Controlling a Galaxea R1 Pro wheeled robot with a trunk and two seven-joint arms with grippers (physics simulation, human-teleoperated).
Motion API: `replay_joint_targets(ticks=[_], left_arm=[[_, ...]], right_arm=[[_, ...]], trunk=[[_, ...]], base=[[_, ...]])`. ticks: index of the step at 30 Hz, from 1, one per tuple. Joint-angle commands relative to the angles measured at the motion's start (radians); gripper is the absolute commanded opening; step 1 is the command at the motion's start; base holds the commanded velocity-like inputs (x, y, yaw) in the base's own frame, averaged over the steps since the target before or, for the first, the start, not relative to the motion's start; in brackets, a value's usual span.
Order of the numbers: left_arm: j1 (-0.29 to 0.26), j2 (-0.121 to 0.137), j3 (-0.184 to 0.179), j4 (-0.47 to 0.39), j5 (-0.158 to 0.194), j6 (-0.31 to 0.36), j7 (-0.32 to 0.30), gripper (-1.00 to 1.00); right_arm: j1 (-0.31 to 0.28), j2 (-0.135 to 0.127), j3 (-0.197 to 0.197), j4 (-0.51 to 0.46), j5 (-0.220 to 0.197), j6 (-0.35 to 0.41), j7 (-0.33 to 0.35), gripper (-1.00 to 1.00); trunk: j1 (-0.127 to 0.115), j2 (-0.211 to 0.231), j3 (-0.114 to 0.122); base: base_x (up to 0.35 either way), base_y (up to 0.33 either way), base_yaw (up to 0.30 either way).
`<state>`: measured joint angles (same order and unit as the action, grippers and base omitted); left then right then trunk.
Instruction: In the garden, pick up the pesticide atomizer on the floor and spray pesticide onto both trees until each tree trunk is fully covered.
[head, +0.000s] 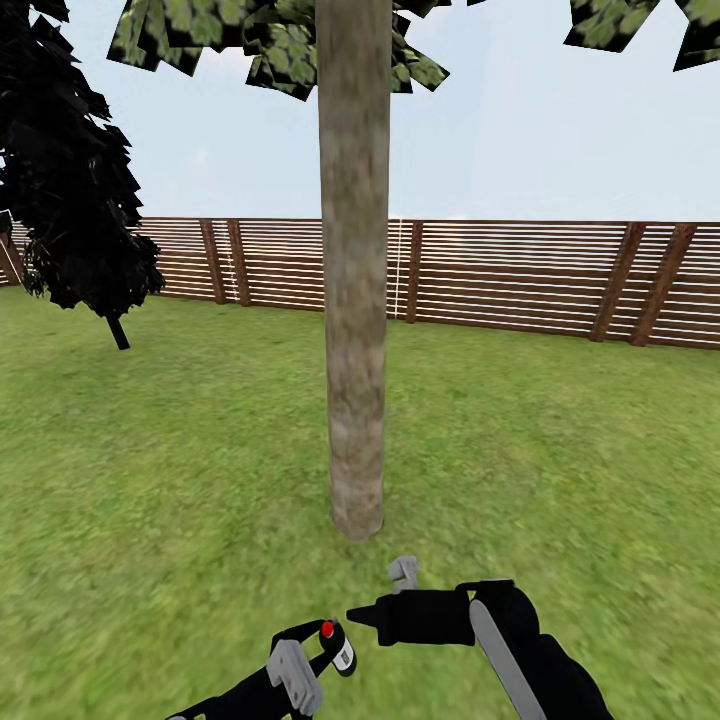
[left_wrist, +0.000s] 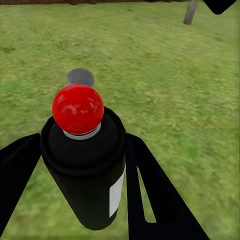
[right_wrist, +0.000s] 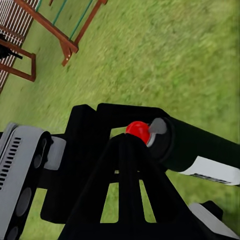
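2 wrist views: left claw (left_wrist: 75, 165) clamps atomizer (left_wrist: 85, 165).

The tree trunk (head: 354, 270) runs out of the head view's top edge, so most of its crown is cut off. The dark conifer (head: 70, 170) is clipped at the left edge. Both arms are cut by the bottom edge. The can's (left_wrist: 90, 170) label is partly in view, unreadable.

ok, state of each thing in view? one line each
spray can: black, red cap, held between the left gripper's fingers.
left gripper: shut on the spray can.
right gripper: beside the can's red cap; open or shut unclear.
tree trunk: upright, bark bare, no white specks visible.
fence: standing, intact.
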<state>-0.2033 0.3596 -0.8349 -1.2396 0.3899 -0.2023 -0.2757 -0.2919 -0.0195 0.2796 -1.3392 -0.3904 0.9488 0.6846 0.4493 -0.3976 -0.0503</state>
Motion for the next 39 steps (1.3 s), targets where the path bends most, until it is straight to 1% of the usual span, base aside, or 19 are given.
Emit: replay_joint_targets(ticks=[1, 5, 9, 12, 15, 18, 25, 29, 39], left_arm=[[-0.002, 0.001, -0.003, 0.000, 0.010, -0.002, -0.002, -1.00], [-0.002, 0.001, -0.003, 0.000, 0.010, -0.002, -0.002, -1.00], [-0.001, 0.001, -0.004, -0.004, 0.010, -0.002, -0.002, -1.00], [-0.001, 0.001, -0.006, -0.008, 0.010, -0.001, -0.002, -1.00], [-0.001, 0.001, -0.026, -0.010, 0.010, 0.000, -0.001, -1.00], [-0.002, 0.001, -0.034, -0.011, 0.010, 0.000, -0.001, -1.00], [-0.002, 0.001, -0.036, -0.014, 0.010, 0.000, 0.000, -1.00], [-0.002, 0.001, -0.036, -0.018, 0.010, 0.000, 0.000, -1.00], [-0.001, 0.001, -0.036, -0.020, 0.010, 0.000, 0.001, -1.00]], right_arm=[[-0.001, 0.000, 0.001, 0.000, 0.001, 0.004, 0.002, -1.00], [-0.001, 0.001, 0.001, 0.007, 0.001, 0.003, 0.001, -1.00], [-0.001, 0.028, 0.008, 0.024, 0.002, 0.002, 0.000, -1.00], [-0.001, 0.034, 0.011, 0.031, 0.002, 0.001, 0.000, -1.00], [-0.001, 0.036, 0.012, 0.034, 0.002, 0.000, 0.000, -1.00], [-0.001, 0.036, 0.013, 0.035, 0.002, -0.001, 0.000, -1.00], [-0.001, 0.037, 0.013, 0.046, 0.002, -0.002, -0.001, -1.00], [-0.001, 0.038, 0.013, 0.050, 0.002, -0.002, -0.018, -1.00], [-0.001, 0.046, 0.013, 0.056, 0.002, -0.002, -0.027, -1.00]], trunk=[[0.001, -0.002, -0.002], [0.001, -0.002, -0.002], [0.001, -0.002, -0.002], [0.001, -0.002, -0.002], [0.001, -0.002, -0.002], [0.001, -0.002, -0.002], [0.001, -0.002, -0.002], [0.001, -0.002, -0.002], [0.001, -0.002, -0.002]], base=[[0.000, 0.000, 0.000], [0.000, 0.000, 0.000], [0.000, 0.000, 0.000], [0.000, 0.000, 0.000], [0.000, 0.000, 0.000], [0.000, 0.000, 0.000], [0.000, 0.000, 0.000], [0.000, 0.000, 0.000], [0.000, 0.000, 0.000]])
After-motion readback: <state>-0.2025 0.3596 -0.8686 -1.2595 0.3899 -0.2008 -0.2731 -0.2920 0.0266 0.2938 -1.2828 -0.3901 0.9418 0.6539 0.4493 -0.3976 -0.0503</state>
